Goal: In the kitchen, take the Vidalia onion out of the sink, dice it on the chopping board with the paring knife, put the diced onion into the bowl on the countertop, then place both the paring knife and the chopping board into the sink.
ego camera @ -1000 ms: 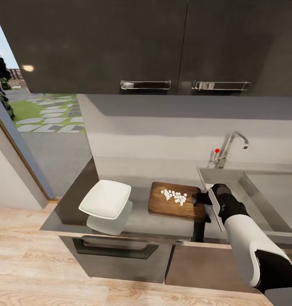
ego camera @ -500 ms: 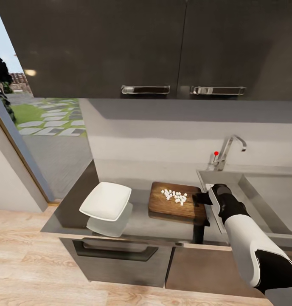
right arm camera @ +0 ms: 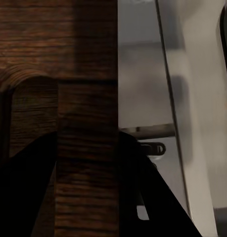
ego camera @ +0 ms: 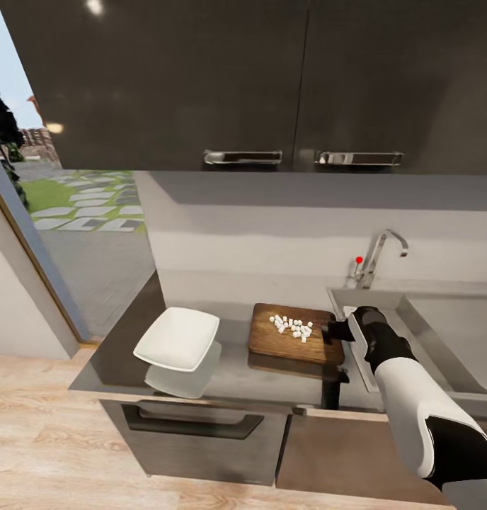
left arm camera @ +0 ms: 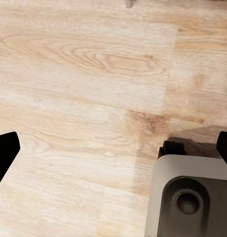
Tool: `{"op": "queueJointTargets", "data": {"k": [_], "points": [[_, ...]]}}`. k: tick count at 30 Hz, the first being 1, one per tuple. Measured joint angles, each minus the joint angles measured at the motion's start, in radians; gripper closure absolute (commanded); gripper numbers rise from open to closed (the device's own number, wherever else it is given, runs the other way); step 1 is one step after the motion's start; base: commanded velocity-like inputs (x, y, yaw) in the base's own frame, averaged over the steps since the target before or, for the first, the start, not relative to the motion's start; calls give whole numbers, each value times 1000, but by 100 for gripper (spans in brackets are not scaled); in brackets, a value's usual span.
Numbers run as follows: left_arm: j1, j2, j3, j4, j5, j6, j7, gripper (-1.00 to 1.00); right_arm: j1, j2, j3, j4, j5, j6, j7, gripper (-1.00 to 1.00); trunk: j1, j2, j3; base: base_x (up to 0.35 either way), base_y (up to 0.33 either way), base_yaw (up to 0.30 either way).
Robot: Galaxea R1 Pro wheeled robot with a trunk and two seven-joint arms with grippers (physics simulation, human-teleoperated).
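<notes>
Two dark wall cabinets (ego camera: 272,78) loom over the scene, and below them runs the table (ego camera: 236,372), glossy dark grey. On the right we've got the sink (ego camera: 442,333), steel basin with its gooseneck tap behind. Centre stage, the chopping board (ego camera: 279,343), and look at that: its shadow sits apart beneath it, so it seems raised off the table, roughly level. The right gripper (ego camera: 333,331) is at the board's sink-side short end, and the right wrist view shows the jaws closed onto the wood by the handle hole. To the left, well apart from the board, waits the bowl (ego camera: 178,338), white and square. The left gripper (left arm camera: 113,148) hangs over the wooden floor, jaws spread wide, nothing between them.

Smallest of all, the diced onion (ego camera: 293,327), a loose cluster of white cubes lying on the board near the gripped end. Here's the danger, folks: tilt that board too soon and the cubes slide onto the table or into the sink. A one-ended pinch could also let the board sag or twist.
</notes>
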Motion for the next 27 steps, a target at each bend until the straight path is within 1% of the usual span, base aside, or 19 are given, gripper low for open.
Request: {"op": "queueJointTargets", "data": {"k": [17, 20, 25, 27], "points": [[0, 0, 0, 0, 0, 0, 0, -100, 0, 0, 0, 0, 0, 0, -2, 100, 0, 0, 27, 0, 2, 0], [0, 0, 0, 0, 0, 0, 0, -100, 0, 1, 0, 0, 2, 0, -1, 100, 0, 0, 31, 0, 137, 0], [0, 0, 0, 0, 0, -1, 0, -100, 0, 1, 0, 0, 0, 0, -1, 100, 0, 0, 39, 0, 253, 0], [0, 0, 0, 0, 0, 0, 0, -100, 0, 1, 0, 0, -2, 0, -1, 100, 0, 0, 42, 0, 95, 0]]}}
